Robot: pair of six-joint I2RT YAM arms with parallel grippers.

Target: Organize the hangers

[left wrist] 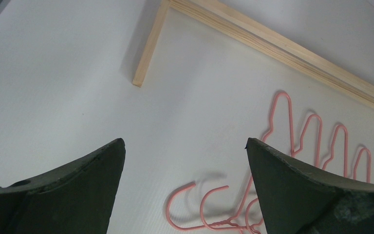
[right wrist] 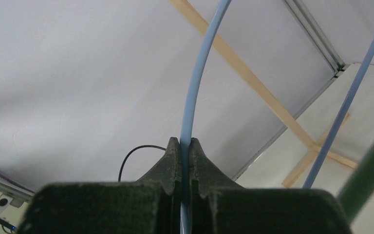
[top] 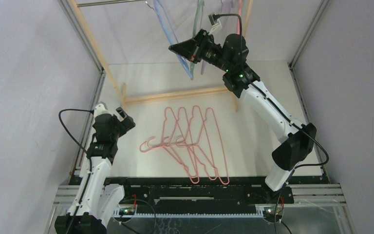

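Fingers first: the left gripper (left wrist: pixel 185 144) hangs wide open and empty above the table (top: pixel 268 97), just left of the pile. Next out, the pink hangers (top: pixel 191 146) lie flat on the white surface, four or so overlapping, hooks bunched together at the left. That's the trap: lift one and its hook could drag the others along in a tangle. Beyond them runs the wooden base bar (top: pixel 175 95) of the rack, close enough to snag a hanger swept carelessly toward it. Now up high, the right gripper (right wrist: pixel 185 144) is pinched tight on the blue hanger (right wrist: pixel 195 92), the thin rod caught between the pads right at their tips. It's a slim hold on a smooth rod, so a sideways tug could let it slide or swivel in the grip. The green hanger (top: pixel 196 19) and a lavender one (top: pixel 202 68) dangle just beside it, and any swing could knock or hook them. Whether the blue hook sits on the metal rail (top: pixel 109 2) I cannot tell; if it's half on, letting go would drop it onto the pile below.
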